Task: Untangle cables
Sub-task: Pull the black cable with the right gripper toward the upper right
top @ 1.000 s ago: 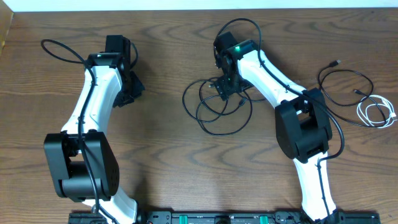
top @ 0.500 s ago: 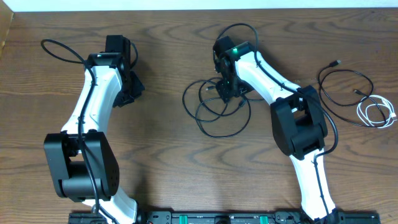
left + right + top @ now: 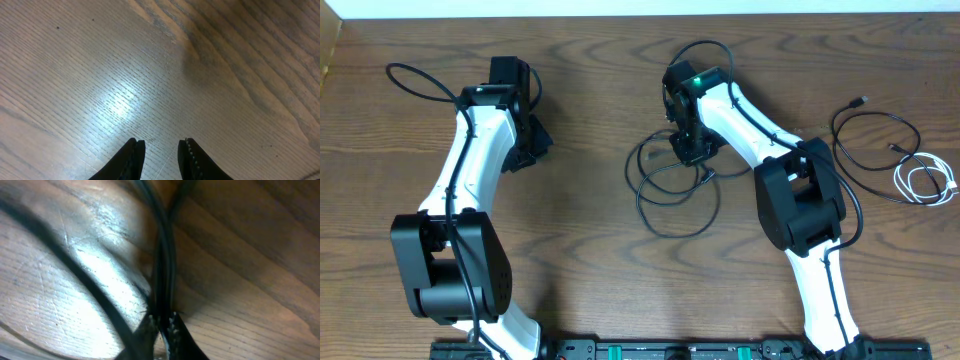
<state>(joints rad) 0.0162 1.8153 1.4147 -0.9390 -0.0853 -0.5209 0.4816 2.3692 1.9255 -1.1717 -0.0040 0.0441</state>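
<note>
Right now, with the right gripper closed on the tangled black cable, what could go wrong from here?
1. The right gripper seems to pinch two strands of the black cable together, so pulling could tighten the loops rather than free them.
2. The left gripper hangs open over bare table, away from the tangle. Nothing anchors the loops, and the whole bundle may simply drag along.
</note>
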